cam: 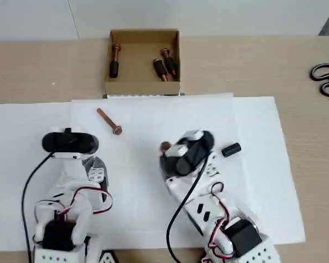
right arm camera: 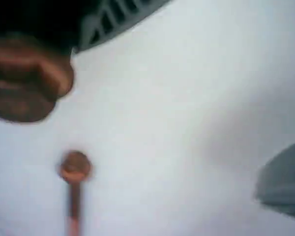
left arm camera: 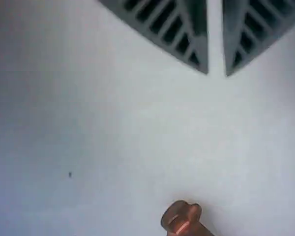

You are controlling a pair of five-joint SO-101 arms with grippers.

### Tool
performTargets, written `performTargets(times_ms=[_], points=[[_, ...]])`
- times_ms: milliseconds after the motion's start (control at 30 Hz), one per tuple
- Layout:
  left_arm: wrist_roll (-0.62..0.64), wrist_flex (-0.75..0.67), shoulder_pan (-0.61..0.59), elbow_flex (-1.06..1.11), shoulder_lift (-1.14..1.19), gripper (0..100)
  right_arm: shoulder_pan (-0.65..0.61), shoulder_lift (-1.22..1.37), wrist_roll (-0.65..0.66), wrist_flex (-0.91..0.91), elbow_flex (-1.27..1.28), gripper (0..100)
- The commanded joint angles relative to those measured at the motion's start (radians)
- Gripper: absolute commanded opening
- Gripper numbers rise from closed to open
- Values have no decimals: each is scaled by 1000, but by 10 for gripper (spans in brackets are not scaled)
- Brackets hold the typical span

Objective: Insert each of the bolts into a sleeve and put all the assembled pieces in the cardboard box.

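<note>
A loose copper bolt (cam: 108, 121) lies on the white paper in front of the cardboard box (cam: 142, 86); its head (left arm camera: 182, 220) is just ahead of my left gripper (left arm camera: 215, 59). That gripper (cam: 94, 164) rests low on the paper, its grey fingers (left arm camera: 177, 34) almost touching with nothing between them. My right gripper (cam: 167, 150), mid-table, is shut on a second copper bolt (cam: 165, 146), whose head (right arm camera: 24, 83) looms close, with the loose bolt (right arm camera: 74, 169) farther off. A black sleeve (cam: 231, 149) lies on the paper just right of the right gripper. Three assembled pieces (cam: 164, 67) lie in the box.
White paper (cam: 252, 192) covers most of the wooden table. Black-handled scissors (cam: 326, 76) lie at the far right edge. A blurred grey shape (right arm camera: 285, 184) sits at the border of the right wrist view; I cannot tell what it is.
</note>
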Motion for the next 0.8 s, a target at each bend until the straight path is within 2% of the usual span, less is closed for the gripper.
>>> performTargets(times_ms=[0,233,333,433,600,767], points=[[-9,-143,-3,107,-9,6,93,-12,-18,-22,6,2],[-6,-210,-8,211,-11,6,243,-7,-25,-33,84,2],[-8,-210,-8,209,-11,6,246,-1,-101,-42,58,2],[-8,-212,-8,209,-11,6,202,22,-127,-139,-5,2],[-8,-212,-8,208,-11,6,165,288,-132,-334,-178,2],[-8,-212,-6,208,-11,6,177,654,-133,-369,-427,2]])
